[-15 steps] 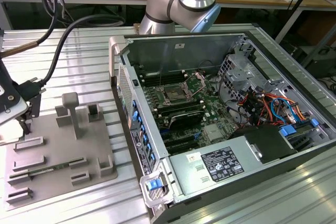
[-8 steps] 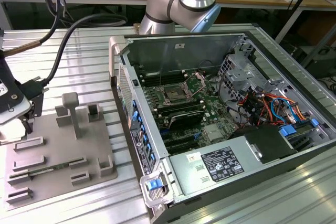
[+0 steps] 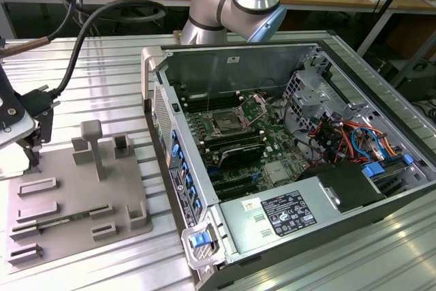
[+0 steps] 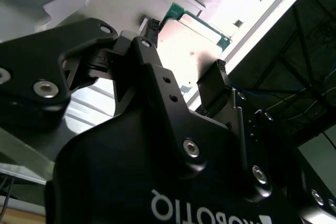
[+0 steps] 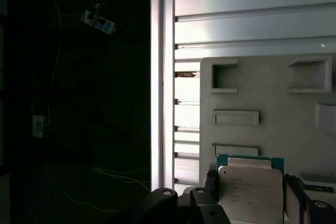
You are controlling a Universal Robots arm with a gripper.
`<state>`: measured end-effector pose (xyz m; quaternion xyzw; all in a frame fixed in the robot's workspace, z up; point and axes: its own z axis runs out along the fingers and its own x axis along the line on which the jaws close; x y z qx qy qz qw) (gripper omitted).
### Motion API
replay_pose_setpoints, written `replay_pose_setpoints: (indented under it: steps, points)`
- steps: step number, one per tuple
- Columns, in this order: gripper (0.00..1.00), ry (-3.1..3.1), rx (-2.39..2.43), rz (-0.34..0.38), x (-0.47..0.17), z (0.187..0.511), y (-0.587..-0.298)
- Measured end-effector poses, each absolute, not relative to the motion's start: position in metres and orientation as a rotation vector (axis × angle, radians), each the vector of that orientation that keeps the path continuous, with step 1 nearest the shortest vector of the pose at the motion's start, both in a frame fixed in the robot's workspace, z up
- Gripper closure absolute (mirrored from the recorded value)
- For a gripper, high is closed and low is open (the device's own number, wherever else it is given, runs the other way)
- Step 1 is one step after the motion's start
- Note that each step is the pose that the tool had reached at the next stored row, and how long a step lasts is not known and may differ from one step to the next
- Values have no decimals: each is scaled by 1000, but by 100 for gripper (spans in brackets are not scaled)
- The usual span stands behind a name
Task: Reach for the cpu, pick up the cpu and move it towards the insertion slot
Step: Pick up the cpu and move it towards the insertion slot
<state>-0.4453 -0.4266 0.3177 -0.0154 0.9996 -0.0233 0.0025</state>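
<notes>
My claw (image 5: 251, 195) was pressed together on the cpu (image 5: 248, 184): in both wrist views its pale silvery top sat between my two black fingers (image 5: 290, 195), one against each of two opposite edges, and a strip of the green edge showed beyond the far side of the lid. The chip is square, so it had no long axis to speak of. What counted was that I held it flat, by its sides, with its top face towards my wrist. Below it lay the grey tray (image 3: 75, 182) with its shallow rectangular pockets. The chip had cleared that tray. In the exterior view I was low at the exterior view's left edge, over the tray's outer end, near where the ribbed metal table (image 3: 102, 86) gave out. The insertion slot (image 3: 225, 125) lay well apart from me, towards the exterior view's right. It sat inside the open computer case (image 3: 238, 66), a shiny square frame with a dark centre, set in the green circuit board (image 3: 272, 144) just beside the long black memory slots (image 3: 235, 149). Between the chip and that slot stood the rest of the tray, a stretch of bare table and the case's near wall (image 3: 174, 161), which rose above the level of the board. By my judgement the pick was made, and the whole distance to the slot remained.
</notes>
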Motion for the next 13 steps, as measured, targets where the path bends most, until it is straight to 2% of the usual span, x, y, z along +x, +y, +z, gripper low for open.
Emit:
replay_pose_setpoints:
  steps: [13]
  points:
    - [45,3135,-48,-80,-445,356,-426]
